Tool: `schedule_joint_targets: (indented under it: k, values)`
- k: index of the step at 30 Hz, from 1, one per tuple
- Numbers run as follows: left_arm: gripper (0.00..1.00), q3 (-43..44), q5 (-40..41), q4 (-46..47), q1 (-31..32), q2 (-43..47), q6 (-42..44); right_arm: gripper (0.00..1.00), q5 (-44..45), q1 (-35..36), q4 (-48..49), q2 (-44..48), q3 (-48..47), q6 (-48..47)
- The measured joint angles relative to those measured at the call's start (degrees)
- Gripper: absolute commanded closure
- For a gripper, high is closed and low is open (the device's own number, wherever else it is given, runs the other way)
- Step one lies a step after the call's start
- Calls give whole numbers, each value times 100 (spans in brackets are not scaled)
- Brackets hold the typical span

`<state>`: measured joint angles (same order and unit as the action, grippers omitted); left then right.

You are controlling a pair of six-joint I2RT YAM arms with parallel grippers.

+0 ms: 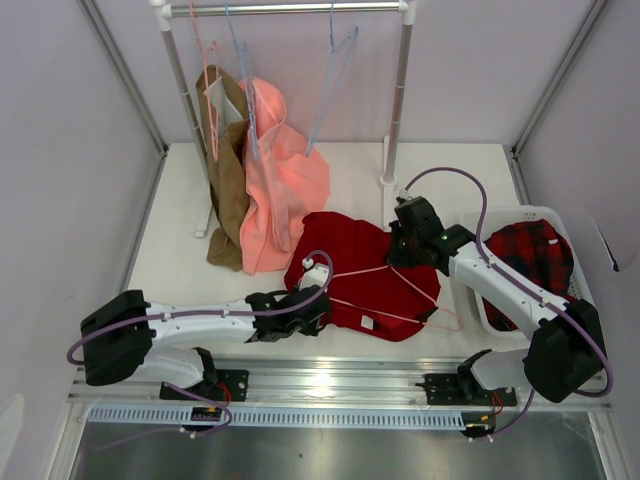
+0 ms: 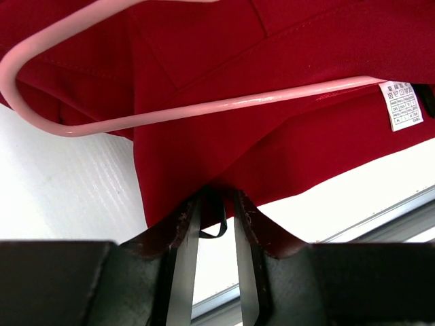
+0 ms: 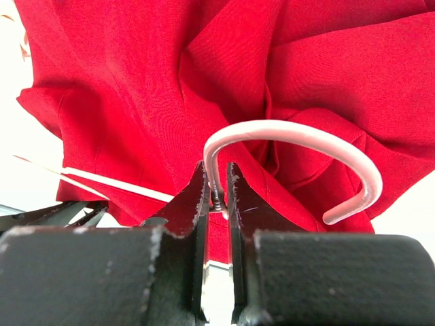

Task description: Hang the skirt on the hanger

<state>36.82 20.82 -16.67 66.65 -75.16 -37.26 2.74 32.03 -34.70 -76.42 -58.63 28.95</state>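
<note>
On white table (image 1: 360, 175), lilac walls (image 1: 60, 120): R pincer (image 3: 216, 182) tight on hanger (image 3: 292, 132); L pincer (image 2: 216, 204) narrow at skirt (image 2: 272, 41) hem, grip unclear

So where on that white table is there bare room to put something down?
Bare table lies left of the brown garment, and at the back right between the rack post and the basket. The middle is crowded: skirt, hanger, left arm, right arm.
</note>
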Motion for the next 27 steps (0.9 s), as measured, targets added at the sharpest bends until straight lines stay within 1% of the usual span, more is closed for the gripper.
schedule_joint_targets:
  k: [7, 9, 13, 14, 16, 17, 18, 27]
  values:
    - [68, 26, -2, -70, -2, -11, 2, 100, 0, 0, 0, 0, -2, 0]
    - [71, 52, -2, -70, 0, -52, 2, 100, 2, -2, 0, 0, -2, 0]
    - [82, 72, -4, -70, -2, -109, 7, 100, 2, 0, -4, 0, -2, 0]
    - [88, 83, -2, -72, -2, -125, 15, 100, 2, 0, -11, 0, -2, 0]
    - [94, 107, 0, -76, 0, -149, 17, 100, 2, 0, -17, 0, -2, 0]
    - [99, 122, 0, -81, 0, -153, 26, 100, 2, 0, -20, 0, -2, 0]
    - [100, 138, 0, -90, 0, -155, 33, 100, 2, -2, -20, 0, -2, 0]
    - [100, 195, -20, -131, -11, -111, 149, 100, 7, 0, -24, 0, -17, 0]
